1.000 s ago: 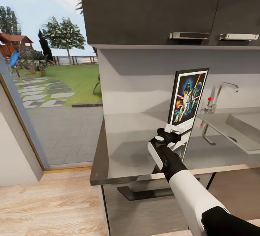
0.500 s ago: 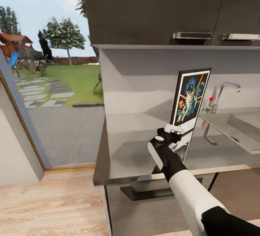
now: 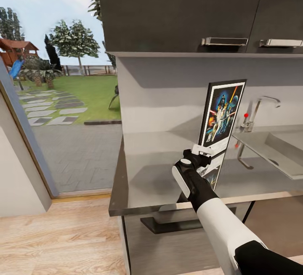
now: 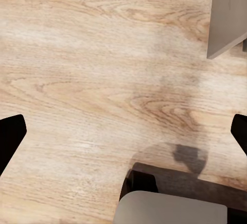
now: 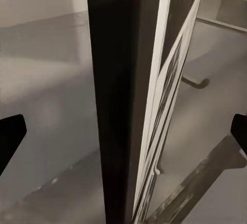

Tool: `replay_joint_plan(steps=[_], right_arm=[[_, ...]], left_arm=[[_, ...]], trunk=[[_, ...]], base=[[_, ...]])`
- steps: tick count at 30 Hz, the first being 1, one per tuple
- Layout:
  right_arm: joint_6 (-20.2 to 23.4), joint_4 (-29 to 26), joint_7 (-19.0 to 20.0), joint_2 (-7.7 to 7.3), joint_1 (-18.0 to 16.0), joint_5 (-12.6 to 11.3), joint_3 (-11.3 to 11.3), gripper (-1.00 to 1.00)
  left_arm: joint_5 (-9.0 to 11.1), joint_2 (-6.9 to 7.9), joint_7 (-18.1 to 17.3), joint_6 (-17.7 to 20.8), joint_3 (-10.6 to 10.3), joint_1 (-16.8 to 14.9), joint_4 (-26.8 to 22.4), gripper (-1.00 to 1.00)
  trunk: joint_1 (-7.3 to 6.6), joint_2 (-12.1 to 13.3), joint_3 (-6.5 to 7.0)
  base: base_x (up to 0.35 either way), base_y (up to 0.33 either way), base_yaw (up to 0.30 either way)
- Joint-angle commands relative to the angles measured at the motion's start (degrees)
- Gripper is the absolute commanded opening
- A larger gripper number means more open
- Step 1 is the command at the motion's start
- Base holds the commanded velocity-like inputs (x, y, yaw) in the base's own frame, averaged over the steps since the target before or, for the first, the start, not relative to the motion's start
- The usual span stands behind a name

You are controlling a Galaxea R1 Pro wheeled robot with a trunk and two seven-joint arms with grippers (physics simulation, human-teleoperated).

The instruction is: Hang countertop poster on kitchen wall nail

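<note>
The black-framed poster (image 3: pixel 221 113) with its blue space art stands upright on the grey metal kitchen countertop (image 3: pixel 160 170), its mirror image just below it. My right gripper (image 3: pixel 203 152) reaches over the counter's front edge to the poster's lower left corner. In the right wrist view the poster (image 5: pixel 123 100) runs edge-on between the fingers, and the right gripper (image 5: pixel 123 131) is open with its tips wide on either side. My left gripper (image 4: pixel 123 131) hangs open over the wooden floor (image 4: pixel 92 70), holding nothing.
Dark upper cabinets (image 3: pixel 181 10) hang over the counter. A chrome faucet (image 3: pixel 259 107) and sink (image 3: pixel 277 149) lie right of the poster. A large glass opening (image 3: pixel 54 98) to the garden is on the left, wooden floor (image 3: pixel 54 237) below it.
The whole view shifted a little, so counter, cabinets and poster slid slightly right in the picture while my right arm kept its pose. Nothing differs over the last half second.
</note>
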Motion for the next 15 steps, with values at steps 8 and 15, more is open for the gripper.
replay_joint_plan(steps=[8, 15], right_arm=[[0.6, -0.1, -0.4, -0.04, 0.0, -0.2, 0.2, 1.0], [0.6, -0.1, -0.4, -0.04, 0.0, -0.3, 0.2, 1.0]], left_arm=[[0.0, -0.03, -0.4, 0.0, 0.2, 0.0, -0.1, 1.0], [0.0, -0.03, -0.4, 0.0, 0.2, 0.0, -0.1, 1.0]], trunk=[[0.0, 0.0, -0.05], [0.0, 0.0, -0.05]], base=[[0.0, 0.004, 0.0], [0.0, 0.005, 0.0]])
